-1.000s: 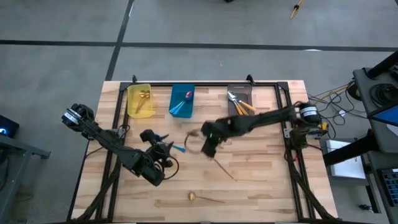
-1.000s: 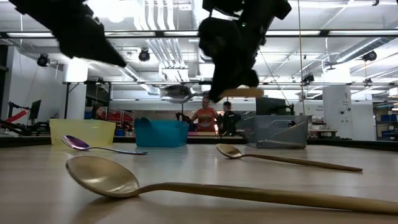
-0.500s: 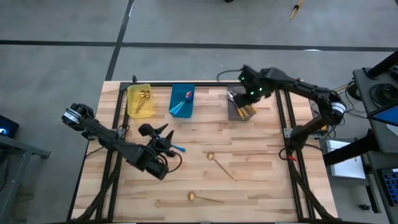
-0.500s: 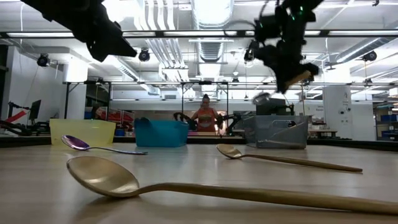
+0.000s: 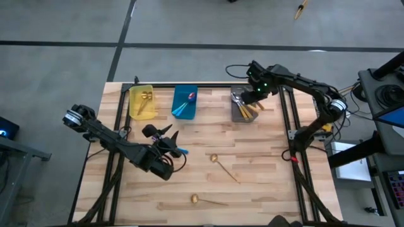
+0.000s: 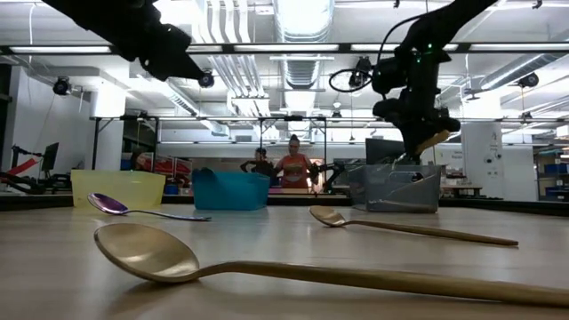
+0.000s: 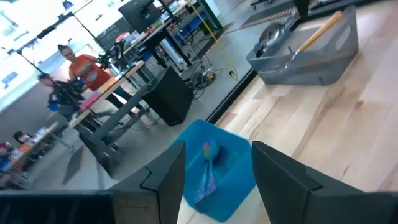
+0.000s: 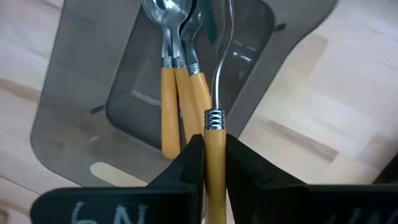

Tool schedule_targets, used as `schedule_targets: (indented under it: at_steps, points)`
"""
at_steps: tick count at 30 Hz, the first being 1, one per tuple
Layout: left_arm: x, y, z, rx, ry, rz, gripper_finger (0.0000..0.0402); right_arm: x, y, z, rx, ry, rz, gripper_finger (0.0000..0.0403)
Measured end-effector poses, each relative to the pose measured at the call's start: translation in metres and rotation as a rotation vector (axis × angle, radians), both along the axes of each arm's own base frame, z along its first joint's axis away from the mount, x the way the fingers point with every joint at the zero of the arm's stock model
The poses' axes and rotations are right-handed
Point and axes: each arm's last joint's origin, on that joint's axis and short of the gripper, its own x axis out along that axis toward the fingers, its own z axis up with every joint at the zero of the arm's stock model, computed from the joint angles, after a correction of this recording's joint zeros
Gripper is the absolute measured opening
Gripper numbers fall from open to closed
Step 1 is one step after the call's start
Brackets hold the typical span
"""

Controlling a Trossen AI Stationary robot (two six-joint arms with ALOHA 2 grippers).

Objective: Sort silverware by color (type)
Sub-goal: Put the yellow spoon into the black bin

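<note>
A: What does the right wrist view give that the high view doesn't?

B: The grip. The right gripper (image 8: 209, 163) has its fingers clamped on the orange handle of a silver spoon (image 8: 215, 118), whose bowl hangs over the grey bin (image 8: 74, 106). From above, that gripper (image 5: 255, 99) only reads as a dark shape over the bin (image 5: 243, 112).

A: How many spoons are in that bin?

B: Three orange-handled spoons (image 8: 176, 93) lie side by side on its floor, handles touching. With the held one, that makes four of the kind.

A: And the left arm?

B: The left gripper (image 5: 165, 142) hangs over the left part of the table (image 5: 265, 176), just beside a purple spoon with a teal handle (image 5: 179, 150). Its wrist view shows the two fingers (image 7: 166, 174) standing apart with nothing between them, the blue bin (image 7: 217, 171) ahead.

A: Count the rest.

B: The blue bin holds purple and teal silverware, but I cannot tell how many pieces. The yellow bin (image 5: 141, 103) holds gold ones, count unclear too. Two gold spoons lie loose on the table: one near the centre (image 5: 224, 168), one near the front edge (image 5: 208, 201).

A: Does the low view add anything?

B: It shows the front gold spoon (image 6: 267, 264) close up, the other gold spoon (image 6: 400, 228) behind it, the purple spoon (image 6: 142, 209) lying flat, and two people (image 6: 280, 167) standing in the room beyond the bins.
</note>
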Motion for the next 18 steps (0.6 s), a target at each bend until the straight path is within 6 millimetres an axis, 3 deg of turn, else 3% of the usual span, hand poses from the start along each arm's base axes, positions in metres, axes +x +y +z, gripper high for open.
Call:
schedule_targets:
  at_steps: [8, 18]
  points:
    - [0.011, -0.008, 0.001, -0.196, -0.087, -0.055, 0.0165, 0.008, -0.006, -0.016, -0.02, -0.011, 0.048, 0.0029]
    - [0.014, -0.01, 0.002, -0.249, -0.135, -0.063, 0.0165, 0.012, -0.009, -0.041, 0.007, -0.006, 0.057, 0.0036]
